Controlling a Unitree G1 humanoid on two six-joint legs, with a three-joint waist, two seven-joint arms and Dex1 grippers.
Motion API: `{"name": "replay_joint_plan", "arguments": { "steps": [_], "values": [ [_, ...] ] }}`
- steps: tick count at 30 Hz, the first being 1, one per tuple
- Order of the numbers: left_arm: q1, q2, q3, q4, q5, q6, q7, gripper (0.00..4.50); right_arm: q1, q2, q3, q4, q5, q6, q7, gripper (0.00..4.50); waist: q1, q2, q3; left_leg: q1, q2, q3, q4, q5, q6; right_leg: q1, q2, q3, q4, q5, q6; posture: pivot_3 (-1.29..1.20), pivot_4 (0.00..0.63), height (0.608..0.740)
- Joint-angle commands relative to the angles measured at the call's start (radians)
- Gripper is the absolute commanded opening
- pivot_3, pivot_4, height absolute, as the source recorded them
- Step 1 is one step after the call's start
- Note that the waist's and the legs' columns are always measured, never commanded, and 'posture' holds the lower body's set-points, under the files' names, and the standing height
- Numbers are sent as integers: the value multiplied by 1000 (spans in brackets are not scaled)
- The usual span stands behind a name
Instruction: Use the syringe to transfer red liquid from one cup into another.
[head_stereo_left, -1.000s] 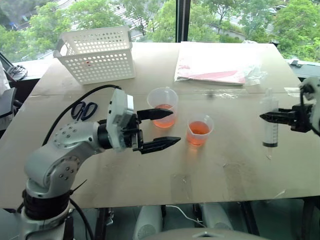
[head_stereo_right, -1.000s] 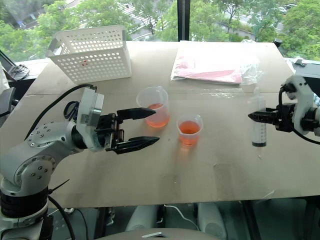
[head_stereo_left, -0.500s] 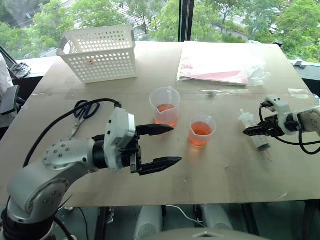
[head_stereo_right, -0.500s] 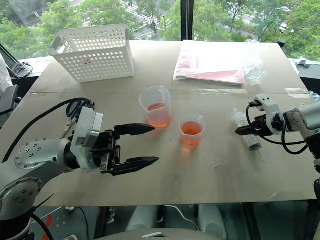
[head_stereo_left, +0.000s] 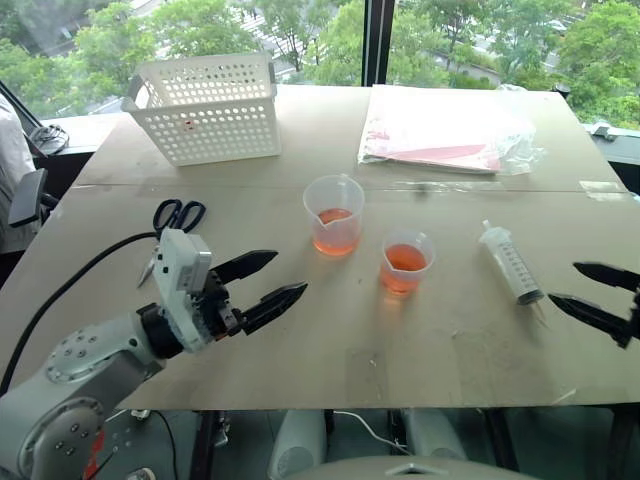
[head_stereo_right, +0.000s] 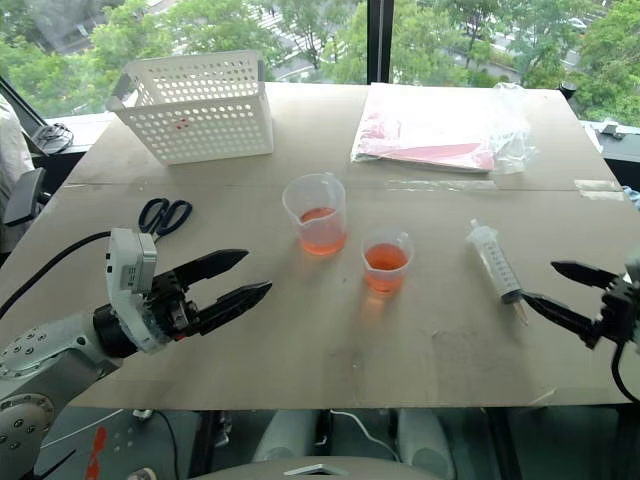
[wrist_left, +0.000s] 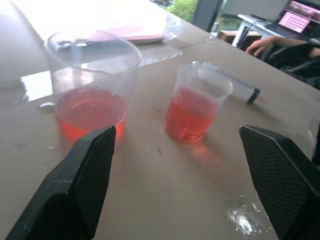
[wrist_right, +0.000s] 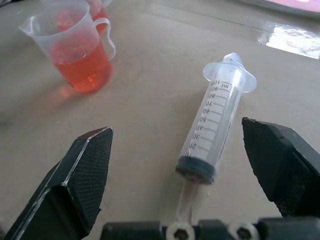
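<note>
Syringe (wrist_right: 217, 127): flat on bench (head_stereo_left: 300, 340), just ahead of right gripper (head_stereo_left: 590, 290) fingers, spread wide, empty; tip blurred. Left gripper (head_stereo_left: 268, 280) fingers wide, empty, facing spouted beaker (head_stereo_left: 334, 214), small cup (head_stereo_left: 405, 261).

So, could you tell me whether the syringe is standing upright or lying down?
Lying down: the syringe rests flat on the table, apart from both grippers.

The syringe (wrist_right: 215, 127) barrel bears "ml" and graduations up to 100.

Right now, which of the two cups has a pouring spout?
Both: the taller, wider cup, the one nearer the white basket, has a spout, and the shorter cup beside it, closer to the syringe, has one too.
</note>
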Motion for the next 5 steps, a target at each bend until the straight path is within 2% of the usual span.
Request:
{"name": "replay_joint_plan", "arguments": {
  "steps": [1, 5],
  "values": [
    [71, -31, 94, 48, 53, -63, 7, 4008, 90, 34, -70, -50, -33, -121, 38, 4441, -3, 0, -1, 2, 2, -1, 0, 0, 0, 0, 0, 1, 0, 0, 0, 0, 150, 740],
    [170, -66, 128, 111, 138, -127, -22, 4008, 130, 42, -41, -20, -77, -195, 42, 4441, -19, 1, -3, 10, 5, 2, 0, -3, -4, 4, -1, 5, 0, 0, 0, 0, 150, 740]
  ]
}}
